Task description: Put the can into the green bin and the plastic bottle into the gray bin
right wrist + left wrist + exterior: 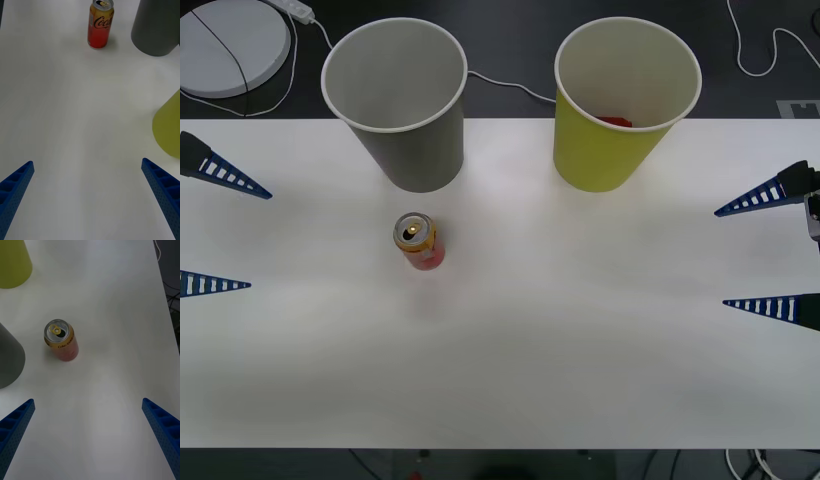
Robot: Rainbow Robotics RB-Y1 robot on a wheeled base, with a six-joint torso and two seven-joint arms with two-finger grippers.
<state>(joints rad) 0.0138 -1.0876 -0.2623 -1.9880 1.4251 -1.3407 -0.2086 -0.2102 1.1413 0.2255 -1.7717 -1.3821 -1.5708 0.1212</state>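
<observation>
Red can (418, 243) with gold top, gray bin (397, 102), yellow-green bin (621, 100), both white inside, white table (560, 330).

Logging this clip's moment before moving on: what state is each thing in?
can: upright on the table, opened, ungripped.
gray bin: upright, nothing seen inside.
green bin: upright, something red inside.
left gripper: open, at the table's left edge.
right gripper: open, at the right edge.
</observation>
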